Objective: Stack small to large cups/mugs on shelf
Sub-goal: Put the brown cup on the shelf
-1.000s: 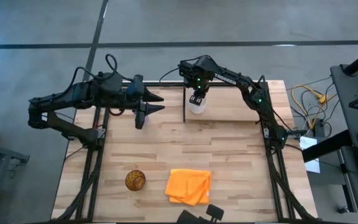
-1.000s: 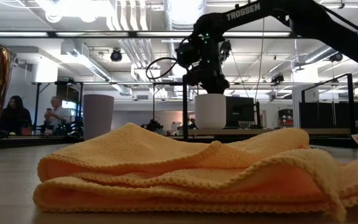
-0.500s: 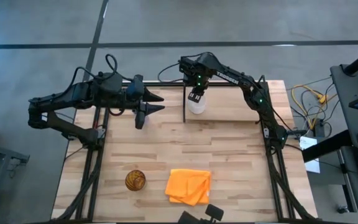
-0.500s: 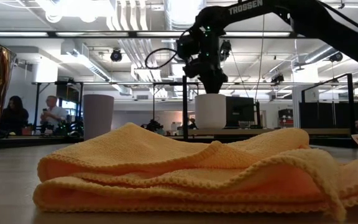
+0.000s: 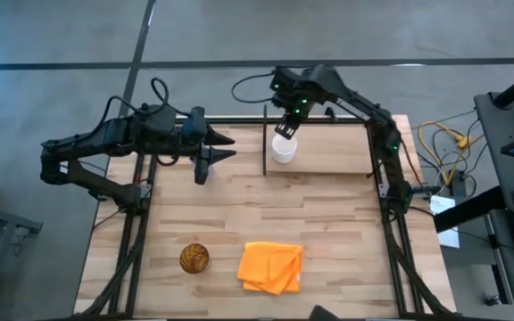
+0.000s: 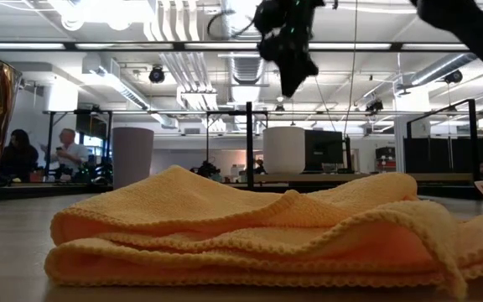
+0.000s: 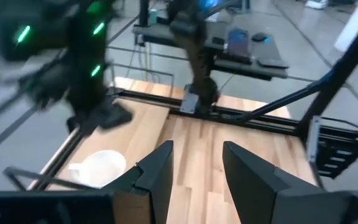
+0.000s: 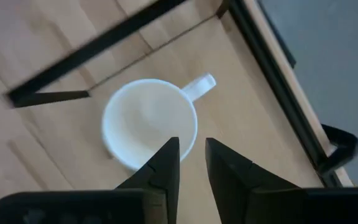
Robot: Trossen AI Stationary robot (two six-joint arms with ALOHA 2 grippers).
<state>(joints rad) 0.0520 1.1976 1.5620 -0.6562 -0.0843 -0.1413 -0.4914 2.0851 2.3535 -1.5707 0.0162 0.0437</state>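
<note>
The white mug (image 5: 283, 149) stands upright on its base on the light-wood shelf (image 5: 328, 153), next to the thin black divider (image 5: 265, 147); its handle (image 8: 199, 86) shows in the right wrist view. My right gripper (image 5: 289, 127) hangs above the mug (image 6: 284, 151), pointing down, slightly open and empty. The amber cup (image 5: 194, 259) stands on the table at the near left. The lavender tumbler (image 6: 132, 157) stands on the table farther back; in the high view my left arm hides it. My left gripper (image 5: 224, 148) is open and empty, left of the shelf.
An orange cloth (image 5: 271, 267) lies folded near the table's front edge, right of the amber cup. The shelf's black frame (image 8: 272, 74) runs along its far side. Bare wood lies between the shelf and the cloth. People sit in the room behind (image 6: 74, 155).
My right gripper has risen straight up from the white mug's rim and drawn a little toward the far edge, now clear of it. The mug has stayed standing on the shelf by the divider.
</note>
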